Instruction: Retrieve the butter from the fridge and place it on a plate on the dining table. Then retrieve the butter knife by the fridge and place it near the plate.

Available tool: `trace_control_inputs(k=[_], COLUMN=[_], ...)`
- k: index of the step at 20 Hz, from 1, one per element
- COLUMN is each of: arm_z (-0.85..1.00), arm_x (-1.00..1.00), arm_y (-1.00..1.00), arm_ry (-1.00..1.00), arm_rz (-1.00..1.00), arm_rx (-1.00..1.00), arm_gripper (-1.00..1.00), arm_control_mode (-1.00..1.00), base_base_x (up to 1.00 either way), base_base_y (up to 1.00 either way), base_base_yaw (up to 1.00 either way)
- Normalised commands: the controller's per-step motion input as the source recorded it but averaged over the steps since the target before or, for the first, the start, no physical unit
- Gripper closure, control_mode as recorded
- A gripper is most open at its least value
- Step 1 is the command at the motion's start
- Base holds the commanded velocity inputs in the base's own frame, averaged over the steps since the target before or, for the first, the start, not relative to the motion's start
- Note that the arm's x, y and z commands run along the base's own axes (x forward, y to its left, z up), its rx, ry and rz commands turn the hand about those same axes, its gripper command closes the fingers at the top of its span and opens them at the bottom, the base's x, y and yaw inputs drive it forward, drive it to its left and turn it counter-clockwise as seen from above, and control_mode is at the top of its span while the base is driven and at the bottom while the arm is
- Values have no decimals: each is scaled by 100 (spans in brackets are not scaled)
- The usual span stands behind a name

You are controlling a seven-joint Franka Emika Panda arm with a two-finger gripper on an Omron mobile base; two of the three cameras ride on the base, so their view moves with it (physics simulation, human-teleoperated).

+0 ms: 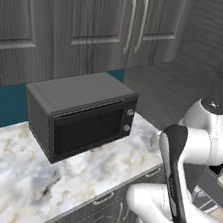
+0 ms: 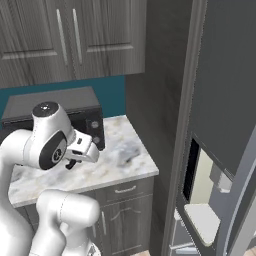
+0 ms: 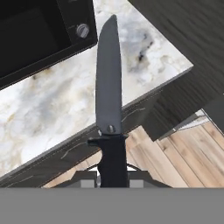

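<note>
Dark microwave (image 1: pixel 82 117) on marbled counter (image 1: pixel 14 169), teal backsplash (image 1: pixel 3 107) behind, grey wall cabinets (image 1: pixel 72 16) above

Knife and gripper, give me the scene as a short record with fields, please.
knife: black knife, handle between the fingertips, blade pointing away from the hand
gripper: gripper shut on the knife
below the blade: marbled counter edge and wood floor
microwave: dark microwave on the counter, door closed
fridge: fridge right of the counter, door open, white interior showing
cabinets: grey upper cabinets above the microwave, closed
</note>
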Motion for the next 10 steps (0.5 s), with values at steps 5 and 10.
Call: trace_control_inputs(k=[5, 10], arm_z=[0, 0], arm_x=[-9, 0], arm_y=[0, 0], arm_ry=[0, 0], arm_rz=[0, 0], arm_rx=[0, 0], arm_gripper=[100, 100], arm_control_mode=[100, 100], base_base_x=[-25, -69], base_base_y=[4, 10], base_base_yaw=[-2, -14])
